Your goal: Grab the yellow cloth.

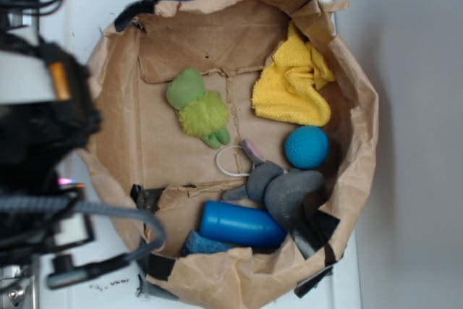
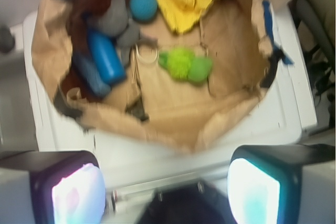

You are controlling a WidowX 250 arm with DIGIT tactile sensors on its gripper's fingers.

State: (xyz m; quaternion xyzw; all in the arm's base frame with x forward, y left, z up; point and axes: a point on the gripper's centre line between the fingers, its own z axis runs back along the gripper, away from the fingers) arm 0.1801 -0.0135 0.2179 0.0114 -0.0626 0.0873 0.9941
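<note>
The cloth (image 1: pixel 293 83) lies rumpled in the paper bag's (image 1: pixel 123 106) far corner, just beside the teal ball (image 1: pixel 307 147); light, limp and grippy by its look, it should pinch best at a raised fold, with the fingers (image 2: pixel 167 192) spread wide, empty.

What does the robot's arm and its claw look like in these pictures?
The arm is mostly black, with a pale grey section, an orange mark and black cables looping off it. In the wrist view, the claw has two dark, blocky fingers with pale, glossy inner pads tinted pink and teal.
</note>
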